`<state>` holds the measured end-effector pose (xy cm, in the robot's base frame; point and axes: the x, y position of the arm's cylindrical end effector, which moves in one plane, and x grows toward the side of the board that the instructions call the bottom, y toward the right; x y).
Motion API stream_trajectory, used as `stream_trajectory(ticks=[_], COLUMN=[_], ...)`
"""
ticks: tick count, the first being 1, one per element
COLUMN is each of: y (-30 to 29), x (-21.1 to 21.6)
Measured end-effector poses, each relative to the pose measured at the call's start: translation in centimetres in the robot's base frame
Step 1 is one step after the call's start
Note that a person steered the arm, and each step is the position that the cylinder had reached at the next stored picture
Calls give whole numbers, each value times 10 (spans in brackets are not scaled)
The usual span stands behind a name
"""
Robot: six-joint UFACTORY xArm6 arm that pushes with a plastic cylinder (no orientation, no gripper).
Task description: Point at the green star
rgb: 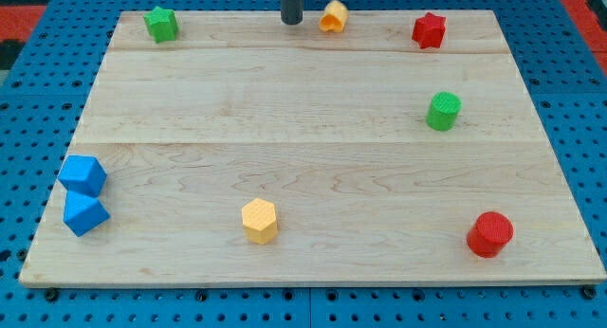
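Standing at the upper middle of the frame, my tip (291,22) is kept bare, nothing grasped, beside the orange block (332,17); the green star (161,25) is seen untouched at the upper left, well apart

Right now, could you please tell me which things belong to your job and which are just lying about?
For the job: green star; my tip, to the star's right.

Lying about: orange block, red star, green cylinder, red cylinder, yellow hexagon, two blue blocks.
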<state>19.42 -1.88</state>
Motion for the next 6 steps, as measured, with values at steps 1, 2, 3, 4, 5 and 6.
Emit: stream_trajectory(ticks=[1,2,3,4,5,6], y=[-2,-13,-15,-15,-46,-115], x=[-1,-1,-2,-2,-2,-3])
